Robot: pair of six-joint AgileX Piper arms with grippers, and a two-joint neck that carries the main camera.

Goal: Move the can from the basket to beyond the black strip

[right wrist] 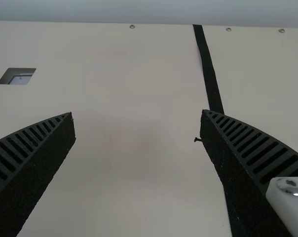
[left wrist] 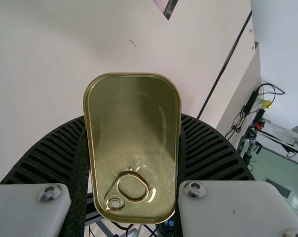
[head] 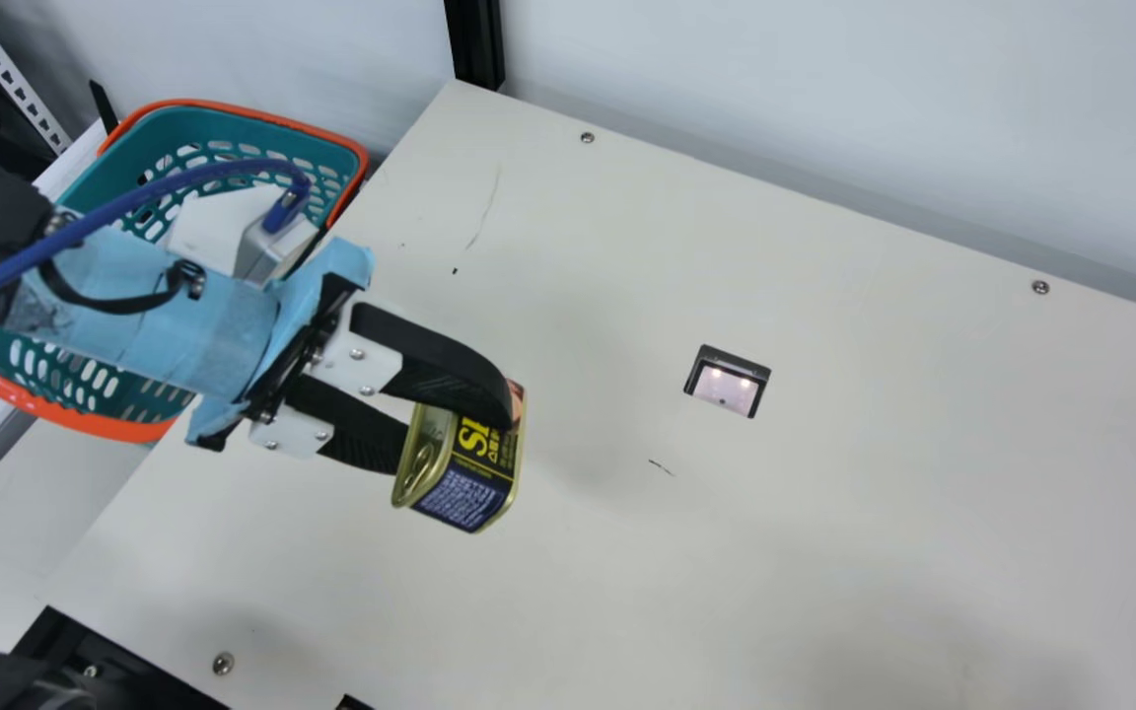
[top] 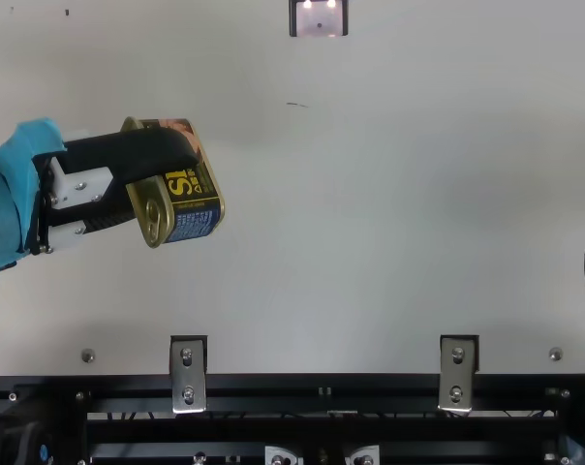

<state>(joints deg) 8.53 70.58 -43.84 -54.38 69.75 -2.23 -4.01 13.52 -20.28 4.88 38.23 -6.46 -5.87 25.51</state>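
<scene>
Left gripper [head: 458,442] clamped on the can [head: 469,483], one ribbed finger on each side. Can is out of the basket [head: 124,429], which sits at ten o'clock from it in the main view, and looks held above the cream table [head: 824,513], canted, its ring-pull end towards my wrist. Right gripper [right wrist: 137,117] empty, jaws well apart, near the black strip [right wrist: 208,74].

Risks, my reckoning. Smooth metal walls: a slack squeeze or sudden swing could let the can twist or slide out. Carried too low, a corner could scrape, or catch the cutout [head: 726,383] between two and three o'clock from it. Far side of the strip may overstretch this arm; stop short and the can lands on the wrong side. My two arms could knock if the right doesn't give way. Released canted, the can could topple; level it first.
</scene>
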